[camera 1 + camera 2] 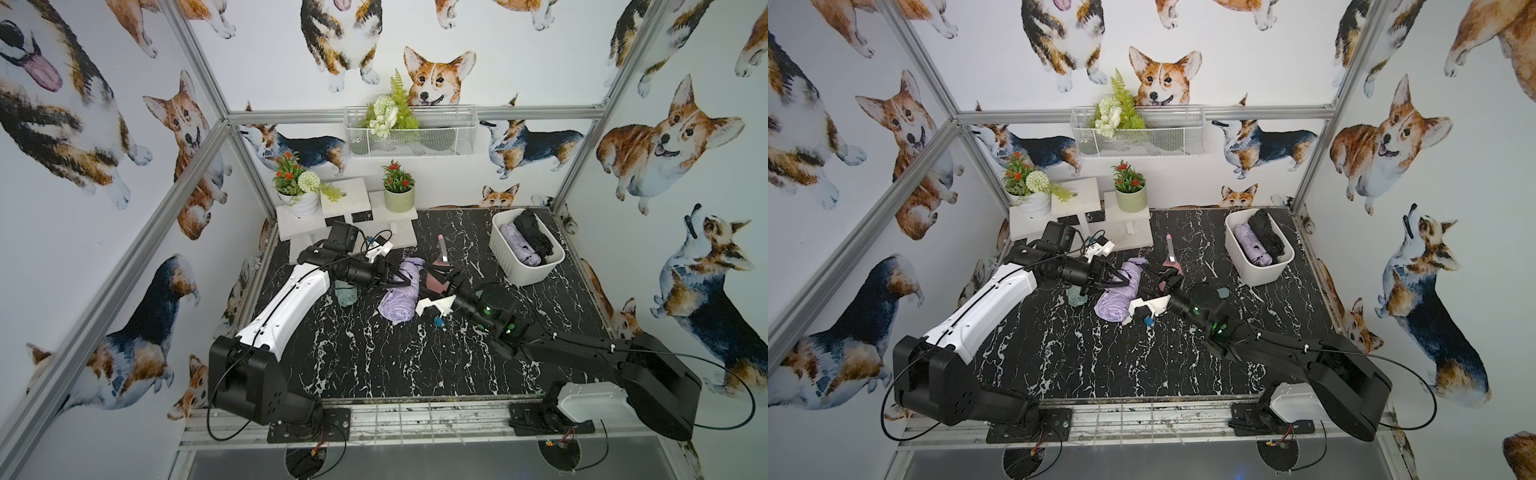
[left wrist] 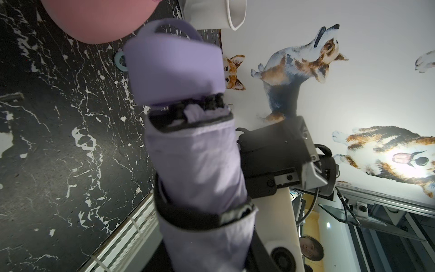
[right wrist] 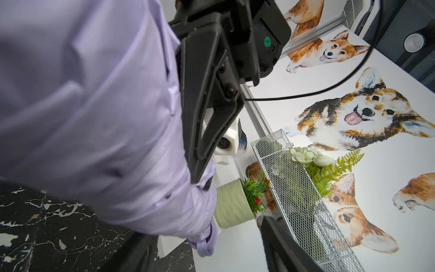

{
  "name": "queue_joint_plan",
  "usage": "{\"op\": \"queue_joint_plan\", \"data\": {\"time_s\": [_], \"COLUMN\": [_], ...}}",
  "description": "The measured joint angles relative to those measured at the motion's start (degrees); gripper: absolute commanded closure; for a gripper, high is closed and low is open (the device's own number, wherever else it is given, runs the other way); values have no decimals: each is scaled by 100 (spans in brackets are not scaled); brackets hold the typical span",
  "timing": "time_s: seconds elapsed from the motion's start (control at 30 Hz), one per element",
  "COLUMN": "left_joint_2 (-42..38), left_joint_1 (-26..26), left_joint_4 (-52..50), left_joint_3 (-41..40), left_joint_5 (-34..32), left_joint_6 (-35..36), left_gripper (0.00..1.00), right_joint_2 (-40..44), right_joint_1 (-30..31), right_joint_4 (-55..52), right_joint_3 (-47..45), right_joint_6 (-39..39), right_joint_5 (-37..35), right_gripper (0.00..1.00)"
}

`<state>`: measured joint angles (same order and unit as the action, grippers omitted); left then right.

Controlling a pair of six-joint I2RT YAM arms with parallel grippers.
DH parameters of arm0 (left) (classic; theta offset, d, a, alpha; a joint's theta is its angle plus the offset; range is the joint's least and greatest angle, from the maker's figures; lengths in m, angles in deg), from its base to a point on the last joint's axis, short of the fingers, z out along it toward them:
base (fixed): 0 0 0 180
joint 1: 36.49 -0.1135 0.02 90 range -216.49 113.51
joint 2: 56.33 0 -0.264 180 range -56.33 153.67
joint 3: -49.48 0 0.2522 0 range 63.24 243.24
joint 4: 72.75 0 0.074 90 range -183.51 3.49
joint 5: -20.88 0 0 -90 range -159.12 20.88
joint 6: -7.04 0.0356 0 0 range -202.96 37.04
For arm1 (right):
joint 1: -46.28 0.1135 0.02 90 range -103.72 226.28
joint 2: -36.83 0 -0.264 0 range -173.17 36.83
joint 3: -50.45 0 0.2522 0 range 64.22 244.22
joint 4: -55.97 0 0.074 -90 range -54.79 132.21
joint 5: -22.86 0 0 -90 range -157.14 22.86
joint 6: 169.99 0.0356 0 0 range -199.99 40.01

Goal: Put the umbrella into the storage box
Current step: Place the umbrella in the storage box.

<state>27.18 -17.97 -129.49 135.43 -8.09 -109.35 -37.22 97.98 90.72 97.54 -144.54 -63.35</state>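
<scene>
The left gripper (image 1: 398,281) is clamping the lilac umbrella (image 1: 400,306) mid-way across the table (image 1: 374,357), the right gripper (image 1: 451,277) is gaping, seemingly empty, and a lift-and-carry to the storage box (image 1: 524,272) in the far-right corner is coming next.

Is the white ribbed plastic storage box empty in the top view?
No, the white ribbed plastic storage box holds a folded lilac fabric umbrella and a folded black fabric umbrella side by side.
</scene>
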Motion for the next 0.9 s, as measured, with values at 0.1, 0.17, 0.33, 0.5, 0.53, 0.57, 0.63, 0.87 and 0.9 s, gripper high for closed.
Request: {"op": "queue_joint_plan", "data": {"time_s": [0.1, 0.17, 0.33, 0.5, 0.53, 0.57, 0.63, 0.87, 0.9], "left_joint_2": [0, -11, -133, -282, -330, -378, -468, -533, -533], "left_joint_1": [39, 74, 175, 192, 197, 210, 260, 529, 540], "left_joint_4": [48, 52, 59, 35, 46, 57, 151, 719, 780], "left_joint_3": [0, 0, -2, -42, -66, -103, -210, -474, -474], "left_joint_5": [13, 15, 149, 149, 146, 151, 179, 236, 232], "left_joint_6": [-4, -7, -24, -22, -24, -31, -140, -564, -660], "left_gripper": [100, 100, 100, 100, 100, 100, 100, 98, 89], "right_joint_2": [-52, -109, -203, -245, -258, -271, -280, -302, -295], "right_joint_1": [0, 0, 2, 4, 4, 4, 20, 44, 42], "right_joint_4": [-15, -20, -15, 63, 116, 166, 229, 448, 490], "right_joint_3": [28, 37, 83, 79, 74, 74, 74, 11, -22], "right_joint_6": [-48, -125, -122, -125, -133, -146, -157, -151, -190], "right_joint_5": [59, 79, 184, 232, 256, 295, 356, 527, 518], "right_gripper": [32, 34, 31, 26, 26, 28, 32, 64, 69]}}
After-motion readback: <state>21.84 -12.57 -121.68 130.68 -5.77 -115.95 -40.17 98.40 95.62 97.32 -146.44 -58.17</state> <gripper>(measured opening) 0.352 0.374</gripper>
